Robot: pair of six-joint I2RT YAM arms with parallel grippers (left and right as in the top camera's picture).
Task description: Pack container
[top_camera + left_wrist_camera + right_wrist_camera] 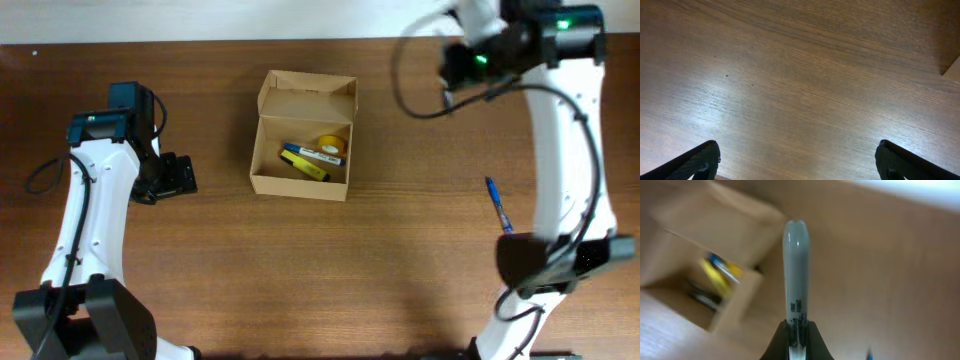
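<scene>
Open container (302, 135) with table (300, 260) room all round, left gripper (800, 165) wide, holding nothing, right gripper (796, 332) pinching grey marker (796, 265)

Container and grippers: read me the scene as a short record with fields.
container: open, flap raised
contents: yellow marker, blue-and-white marker, yellow tape roll
left gripper: open, empty, left of container
right gripper: shut on grey marker
table: blue pen lying right of container
</scene>
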